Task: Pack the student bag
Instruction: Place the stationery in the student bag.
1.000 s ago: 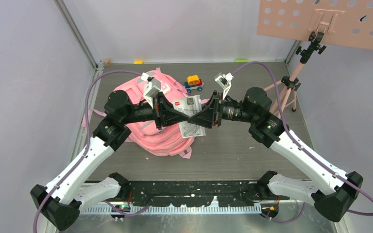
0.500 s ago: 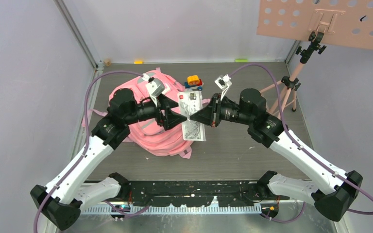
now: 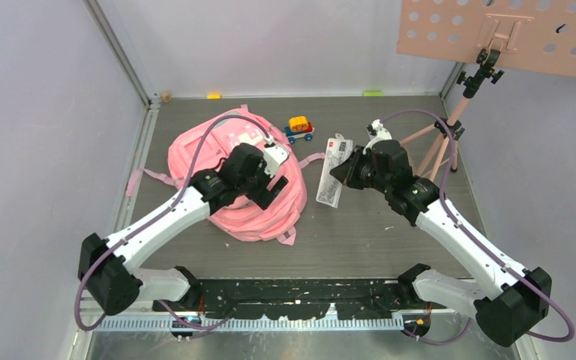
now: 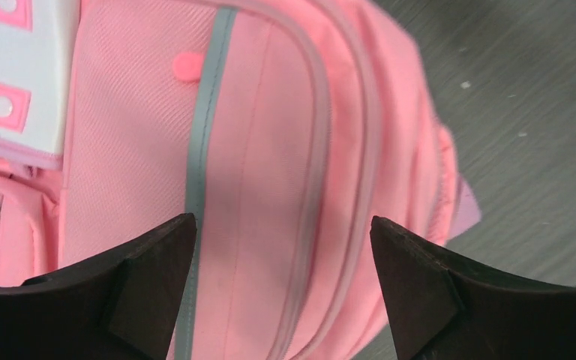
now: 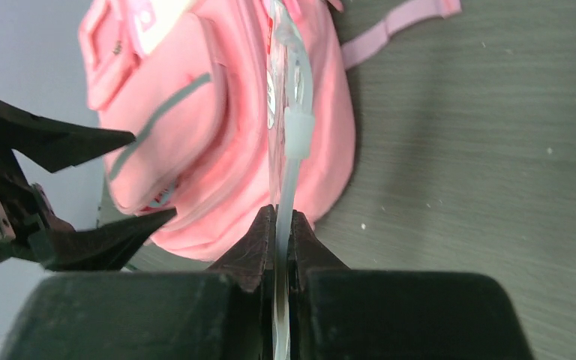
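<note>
A gray tabletop (image 3: 390, 240) carries the student bag (image 3: 187, 157), a pink backpack lying on its back left of center, front pockets up and straps trailing. The zips that show look closed, and its inside cannot be seen from any view. The left claw (image 4: 283, 220) hangs released just above the bag's front panel, its jaws spread wide and holding nothing. The right claw (image 5: 283, 214) is clenched on the edge of a flat clear packet (image 3: 330, 184) with printed sheets inside, held on edge just right of the bag. A small yellow-and-red toy car (image 3: 298, 127) stands on the tabletop behind both.
</note>
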